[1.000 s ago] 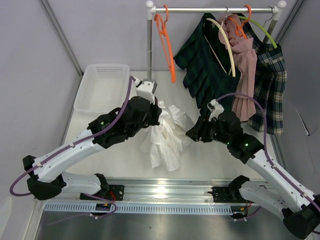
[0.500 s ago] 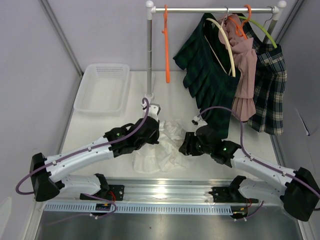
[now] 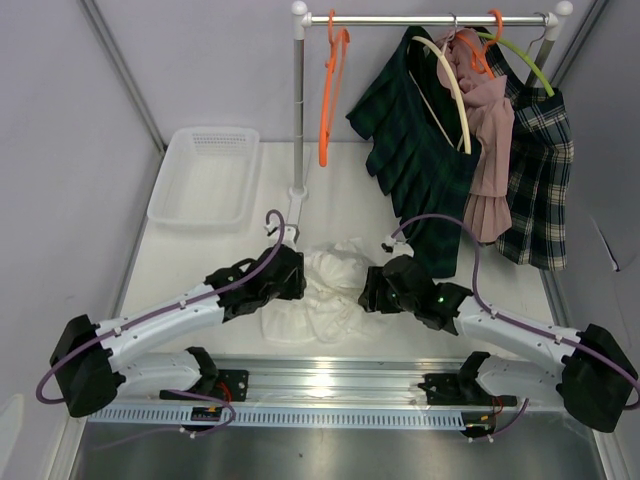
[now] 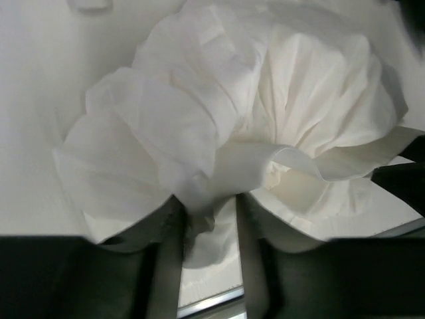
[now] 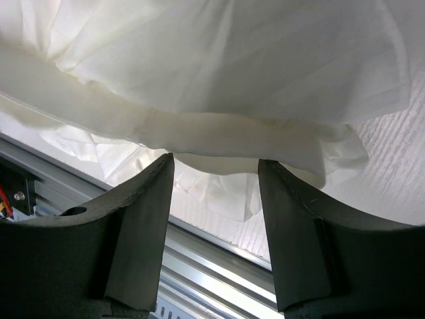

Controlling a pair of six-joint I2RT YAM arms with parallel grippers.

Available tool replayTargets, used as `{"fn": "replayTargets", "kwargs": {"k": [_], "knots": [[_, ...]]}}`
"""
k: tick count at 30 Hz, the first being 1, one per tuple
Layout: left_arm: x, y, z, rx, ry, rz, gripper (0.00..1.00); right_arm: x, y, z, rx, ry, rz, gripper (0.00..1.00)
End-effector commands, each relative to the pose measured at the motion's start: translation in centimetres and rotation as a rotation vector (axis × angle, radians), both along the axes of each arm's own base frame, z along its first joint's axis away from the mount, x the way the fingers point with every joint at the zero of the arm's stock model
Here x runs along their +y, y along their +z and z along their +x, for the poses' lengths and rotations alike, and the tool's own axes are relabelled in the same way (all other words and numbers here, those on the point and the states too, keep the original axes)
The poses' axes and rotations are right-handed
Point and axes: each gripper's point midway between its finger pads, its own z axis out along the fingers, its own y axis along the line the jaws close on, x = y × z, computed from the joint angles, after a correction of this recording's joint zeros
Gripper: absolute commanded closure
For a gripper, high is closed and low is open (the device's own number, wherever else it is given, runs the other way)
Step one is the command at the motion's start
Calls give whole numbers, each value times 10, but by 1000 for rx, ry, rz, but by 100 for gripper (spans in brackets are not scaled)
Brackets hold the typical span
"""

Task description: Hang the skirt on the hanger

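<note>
The white pleated skirt [image 3: 325, 287] lies crumpled on the table between my two grippers. An empty orange hanger [image 3: 328, 92] hangs on the rack's bar, far behind the skirt. My left gripper [image 3: 294, 276] is low at the skirt's left side. In the left wrist view its fingers [image 4: 171, 247] stand apart, with a loose fold of the skirt [image 4: 265, 86] drooping between them at the left gripper [image 4: 207, 207]. My right gripper [image 3: 371, 291] is at the skirt's right edge. In the right wrist view the right gripper [image 5: 214, 165] is open, and a band of the skirt [image 5: 232, 60] lies across its tips.
A white basket [image 3: 205, 175] stands at the back left. The rack's pole [image 3: 298, 110] rises behind the skirt. On the bar [image 3: 430, 18] hang a dark green plaid skirt [image 3: 410, 140], a pink one [image 3: 490, 150] and a checked one [image 3: 540, 180]. A metal rail [image 3: 330, 375] runs along the near edge.
Both arms came down and toward the near edge, and the skirt went from hanging lifted to lying on the table. The left gripper's jaws opened. The orange hanger swung on the bar.
</note>
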Motion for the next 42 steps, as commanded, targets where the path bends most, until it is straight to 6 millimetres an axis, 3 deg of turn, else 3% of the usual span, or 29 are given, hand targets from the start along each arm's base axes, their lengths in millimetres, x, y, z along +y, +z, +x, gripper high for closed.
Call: {"fn": "replayTargets", "kwargs": {"k": [1,4,9,18,20,28,31,33,36,37,39,40,42], "knots": [[1,2,6,0,29,-98,52,3,9,10,-35,-29,2,42],[1,3,9,-4,31,-119,39,3,10,12,-38,-32,-12,41],[1,21,14,-43,21,-131,29,3,11,16,-39,-29,-36,41],[7,55,13,-95,-16,-134,27,-6,13,24,-56,-58,-96,41],[4,72,10,-121,-51,-162,27,-4,17,24,-65,-55,-81,41],[5,106,12,-182,-75,-173,27,4,34,25,-74,-34,-53,43],[6,107,13,-193,-73,-166,25,11,66,27,-119,-23,4,41],[5,99,13,-173,-79,-152,25,15,103,34,-183,-25,55,40],[2,89,13,-158,-80,-157,26,16,134,45,-251,-21,43,38],[1,90,14,-163,-79,-163,26,18,158,52,-291,-29,66,39],[0,96,16,-178,-74,-171,26,19,171,61,-318,-29,47,38],[-1,103,18,-194,-75,-180,26,21,190,66,-349,-32,71,38],[-2,117,22,-227,-79,-186,25,20,205,79,-378,-41,67,36]]}}
